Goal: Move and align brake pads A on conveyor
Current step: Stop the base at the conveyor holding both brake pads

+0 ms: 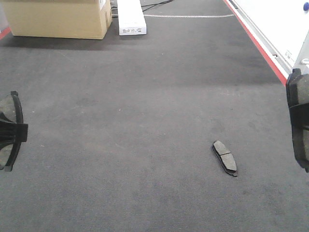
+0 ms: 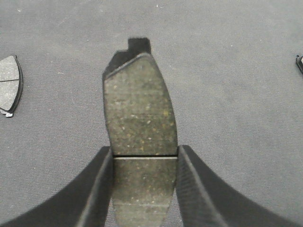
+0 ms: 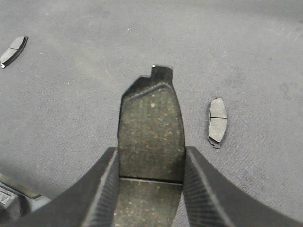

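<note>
Left tool [image 1: 10, 131], front view: we log it at the left frame edge, pinching a brake pad [image 1: 6, 126] held on edge above the conveyor [image 1: 145, 96]. Right tool [image 1: 300, 126], same view: at the right edge, likewise clamped on a second brake pad [image 1: 302, 99], largely cut off by the frame. One loose pad [image 1: 225, 157] lies flat on the belt — friction face up, centre groove showing, right of centre and well apart from both tools. Belt carries a red edge stripe [image 1: 256, 43] along its far right side. At the far end we note a cardboard box [image 1: 60, 17] and, just beside it, a white box [image 1: 130, 17].

Left wrist view: left tool [image 2: 144, 189] fingers [image 2: 97, 194] pressed against both long sides of the held pad [image 2: 140, 137], grey-brown speckled face toward the camera, groove crossing it level with the fingertips. A further pad [image 2: 9, 82] lies flat on the belt at the left edge; a dark fragment of another item sits at the right edge — we cannot tell what it is.

Right wrist view: right tool [image 3: 150, 189] grips its pad [image 3: 151, 137] the same way. One pad [image 3: 218, 120] lies flat just to the right; another [image 3: 13, 51] lies far off at upper left.
</note>
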Tool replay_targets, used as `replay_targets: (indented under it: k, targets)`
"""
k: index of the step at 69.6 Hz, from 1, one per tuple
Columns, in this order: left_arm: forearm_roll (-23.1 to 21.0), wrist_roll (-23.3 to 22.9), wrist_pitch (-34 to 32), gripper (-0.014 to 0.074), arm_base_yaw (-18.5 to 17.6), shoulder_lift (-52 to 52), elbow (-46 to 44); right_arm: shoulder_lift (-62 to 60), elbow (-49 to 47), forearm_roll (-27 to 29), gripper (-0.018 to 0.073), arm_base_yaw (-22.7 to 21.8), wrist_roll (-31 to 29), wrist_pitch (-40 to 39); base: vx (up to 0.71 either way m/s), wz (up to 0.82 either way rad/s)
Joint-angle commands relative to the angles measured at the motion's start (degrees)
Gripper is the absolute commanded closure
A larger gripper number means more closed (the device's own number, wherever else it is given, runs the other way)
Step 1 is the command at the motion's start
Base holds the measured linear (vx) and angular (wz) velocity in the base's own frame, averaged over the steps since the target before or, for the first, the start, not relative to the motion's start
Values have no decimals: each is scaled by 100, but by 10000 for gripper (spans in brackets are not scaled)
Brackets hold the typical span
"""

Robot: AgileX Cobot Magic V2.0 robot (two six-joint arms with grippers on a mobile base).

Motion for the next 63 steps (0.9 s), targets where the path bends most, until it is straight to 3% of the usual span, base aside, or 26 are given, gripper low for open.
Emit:
replay_targets:
  k: [1,38,63]
  targets:
    - [94,-50,-385,603,-22,-85,-135,-23,-168,-34,563,1,-53,-460,0,0]
    - [88,-50,-438,603,-22,-86,-135,-23,-168,-34,563,1,-53,-460,0,0]
    - [88,-58,-1337,603,-22,331,-135,-23,-168,-34,563,1,-53,-460,0,0]
